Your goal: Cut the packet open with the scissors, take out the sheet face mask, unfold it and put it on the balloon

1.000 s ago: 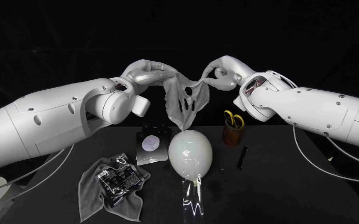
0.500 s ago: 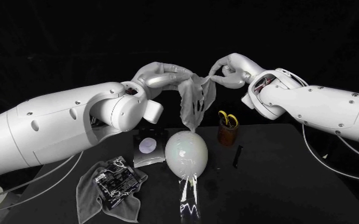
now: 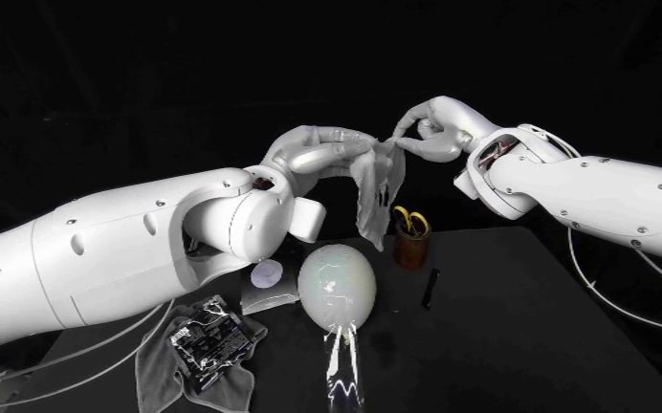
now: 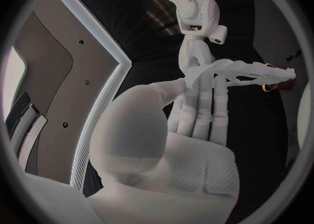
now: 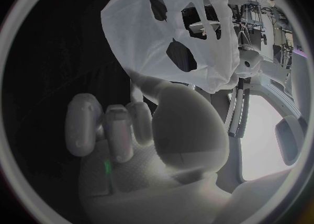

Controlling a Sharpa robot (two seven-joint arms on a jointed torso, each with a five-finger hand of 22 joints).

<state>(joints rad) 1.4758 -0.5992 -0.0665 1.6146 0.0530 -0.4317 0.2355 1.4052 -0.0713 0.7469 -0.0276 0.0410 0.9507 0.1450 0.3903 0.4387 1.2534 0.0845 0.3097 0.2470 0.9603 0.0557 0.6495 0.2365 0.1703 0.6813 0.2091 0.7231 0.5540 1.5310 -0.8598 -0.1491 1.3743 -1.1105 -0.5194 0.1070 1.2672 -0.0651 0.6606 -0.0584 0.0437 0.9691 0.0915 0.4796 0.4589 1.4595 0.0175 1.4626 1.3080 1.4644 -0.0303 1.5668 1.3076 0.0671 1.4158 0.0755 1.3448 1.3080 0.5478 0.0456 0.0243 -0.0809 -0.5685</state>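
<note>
Both hands are raised above the table [image 3: 538,336], close together, with the sheet mask [image 3: 377,188] hanging between them. The left hand [image 3: 321,151] grasps the mask's upper edge at its fingertips [image 4: 203,103]. The right hand [image 3: 430,132] pinches the opposite upper corner between thumb and finger. In the right wrist view the mask is spread open, its eye and mouth holes visible. The lower end of the mask hangs just above the balloon [image 3: 337,285], which stands on the table below the hands. Beside the balloon, a dark cup [image 3: 409,250] holds the yellow-handled scissors [image 3: 408,221]. The packet [image 3: 269,274] lies on the balloon's other side, partly hidden by the left arm. A grey cloth [image 3: 159,380] lies nearer the front edge.
</note>
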